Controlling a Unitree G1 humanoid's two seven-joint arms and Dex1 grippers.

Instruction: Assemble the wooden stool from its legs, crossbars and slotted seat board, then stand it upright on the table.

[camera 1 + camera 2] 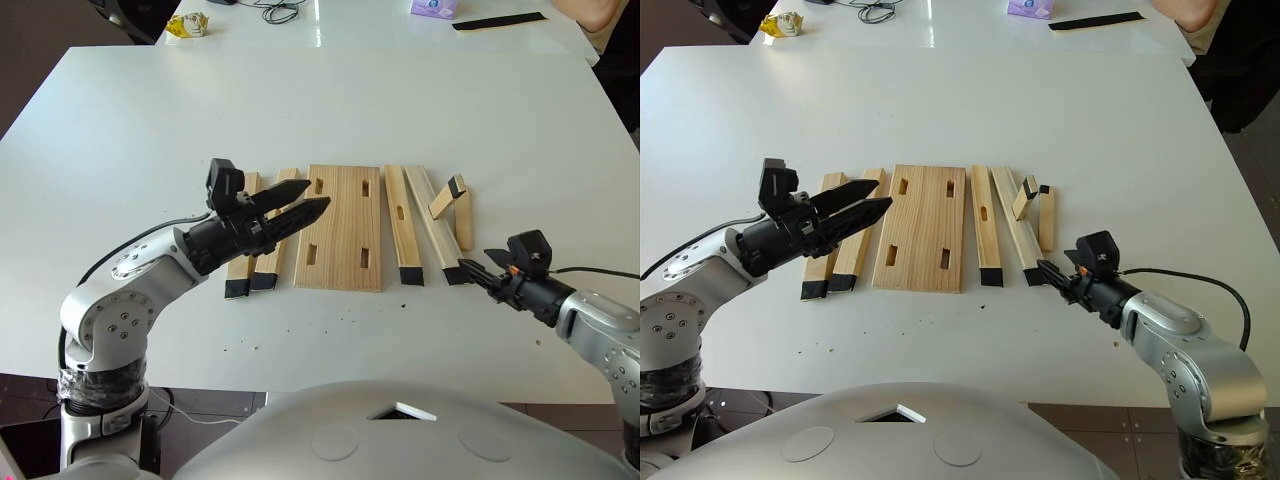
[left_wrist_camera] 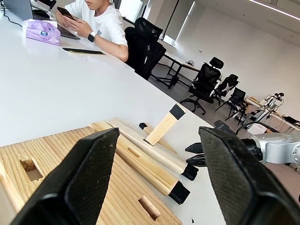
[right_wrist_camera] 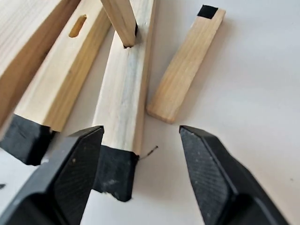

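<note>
The slotted seat board (image 1: 345, 228) lies flat mid-table. Two legs with black feet (image 1: 255, 250) lie along its left side, and two more (image 1: 415, 225) lie on its right. A short crossbar (image 1: 446, 198) stands tilted in the outer right leg's slot, and a loose crossbar (image 1: 464, 222) lies beside that leg. My left gripper (image 1: 316, 194) hovers open above the left legs and the board's left edge, holding nothing. My right gripper (image 3: 140, 173) is open low over the table, with the black foot of the outer right leg (image 3: 119, 117) below its left finger.
At the white table's (image 1: 500, 130) far edge lie a yellow wrapper (image 1: 187, 25), a purple tissue pack (image 1: 433, 8) and a black strip (image 1: 497, 21). Bare tabletop stretches in front of the parts and to both sides.
</note>
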